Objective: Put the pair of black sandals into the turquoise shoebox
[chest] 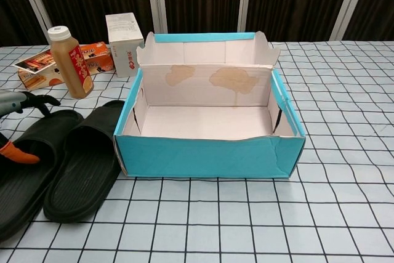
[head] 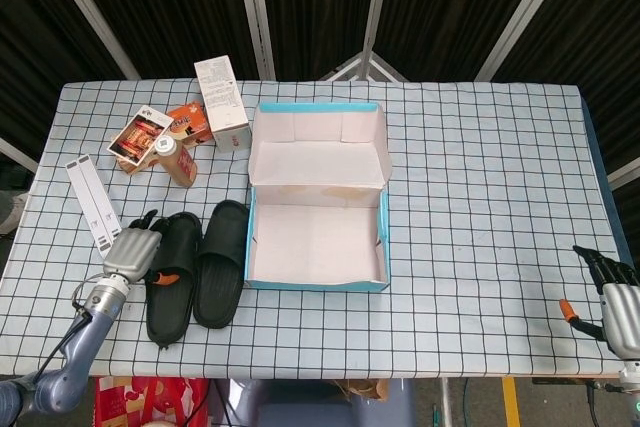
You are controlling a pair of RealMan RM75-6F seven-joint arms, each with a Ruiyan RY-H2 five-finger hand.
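Two black sandals lie side by side left of the box, the left sandal (head: 170,282) (chest: 28,167) and the right sandal (head: 221,262) (chest: 86,161). The turquoise shoebox (head: 316,247) (chest: 209,152) stands open and empty, with its lid folded up behind. My left hand (head: 132,251) (chest: 13,101) sits at the outer edge of the left sandal with its fingers spread; its orange-tipped thumb lies at the sandal's foot opening and it holds nothing. My right hand (head: 620,305) hangs open at the table's front right corner, far from the sandals.
Behind the sandals stand a brown drink bottle (head: 176,160) (chest: 69,61), a white carton (head: 222,102) (chest: 123,42) and flat snack packets (head: 150,129) (chest: 43,66). A white strip (head: 92,200) lies at the left edge.
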